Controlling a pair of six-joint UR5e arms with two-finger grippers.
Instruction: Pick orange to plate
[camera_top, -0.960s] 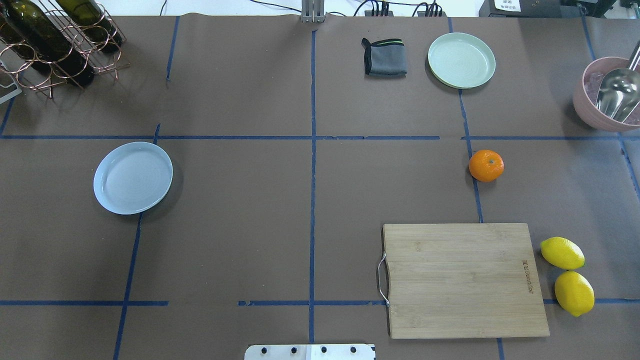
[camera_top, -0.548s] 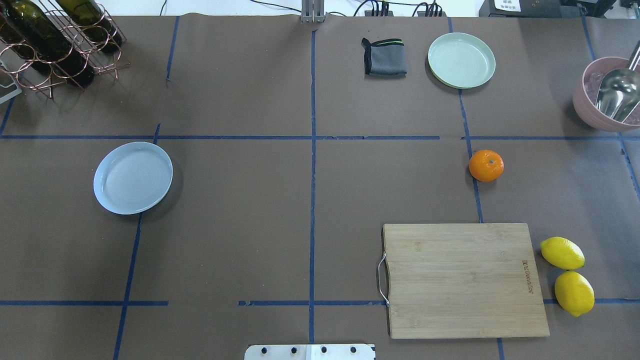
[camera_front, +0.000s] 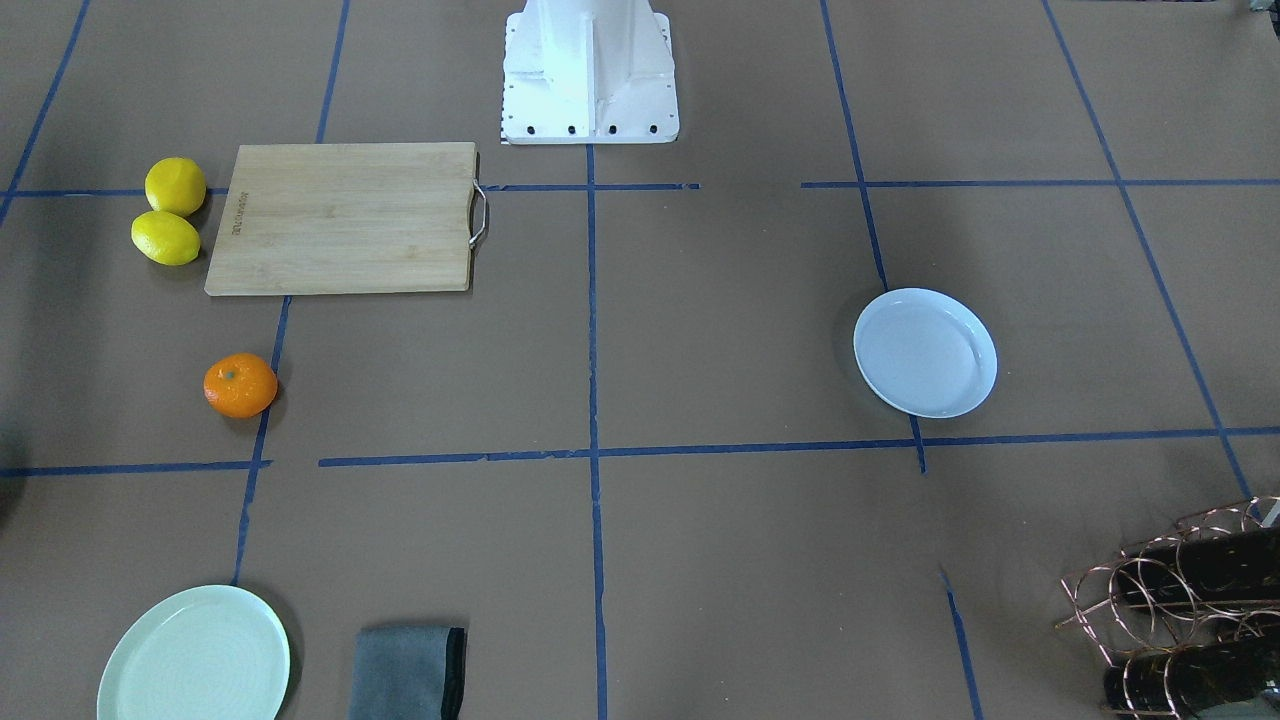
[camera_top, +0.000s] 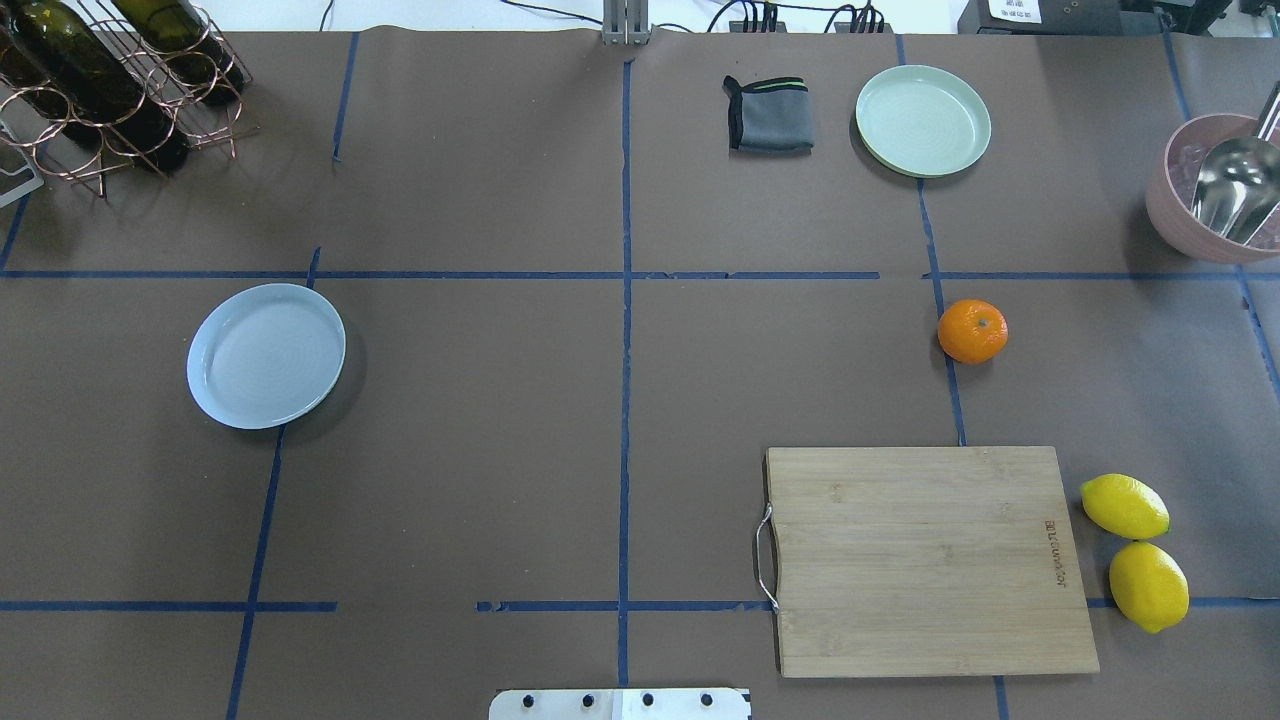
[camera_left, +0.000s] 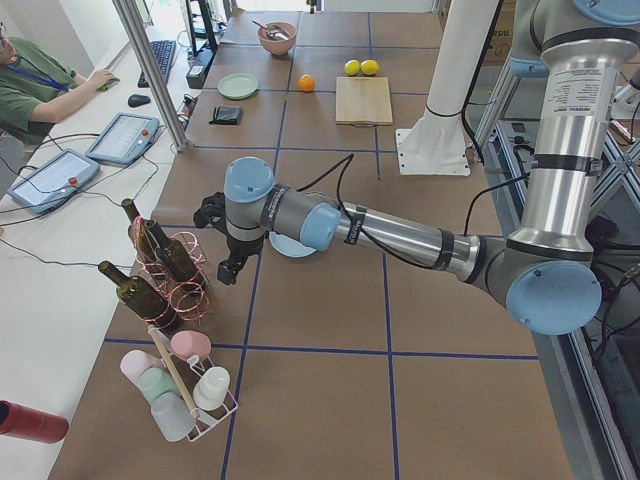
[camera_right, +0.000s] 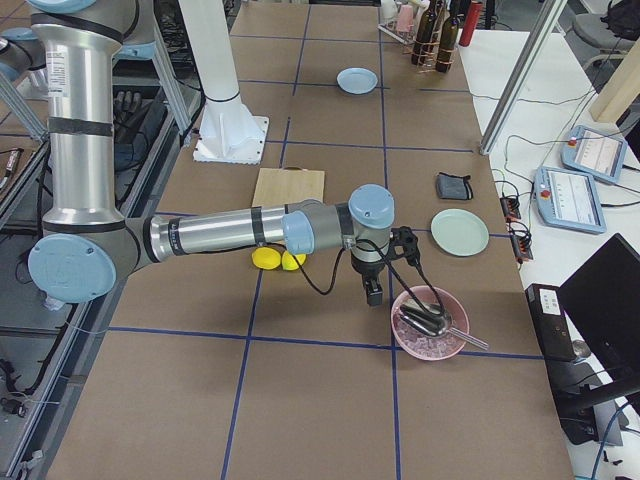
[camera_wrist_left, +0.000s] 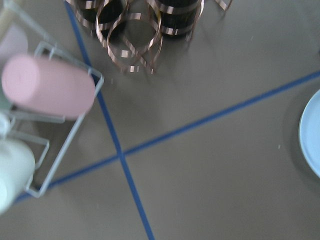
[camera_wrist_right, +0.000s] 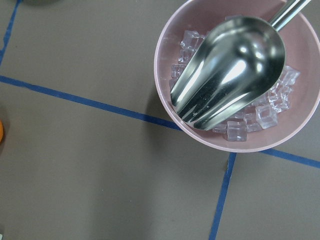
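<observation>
The orange (camera_top: 972, 331) rests on the brown table right of centre, on a blue tape line; it also shows in the front view (camera_front: 240, 385). The bluish-white plate (camera_top: 265, 355) lies empty far to the left of it (camera_front: 925, 352). No arm appears in the overhead or front views. The left gripper (camera_left: 228, 270) shows only in the left side view, hanging by the wine rack and just beside the plate. Both side views show the right gripper (camera_right: 373, 292), next to the pink bowl. Both grippers are open.
A wooden cutting board (camera_top: 930, 560) lies in front of the orange, with two lemons (camera_top: 1124, 506) to its right. A mint-green plate (camera_top: 922, 120) and grey cloth (camera_top: 768, 114) sit at the back. A pink bowl (camera_top: 1170, 215) holds ice and a scoop. A wine rack (camera_top: 110, 80) stands back left.
</observation>
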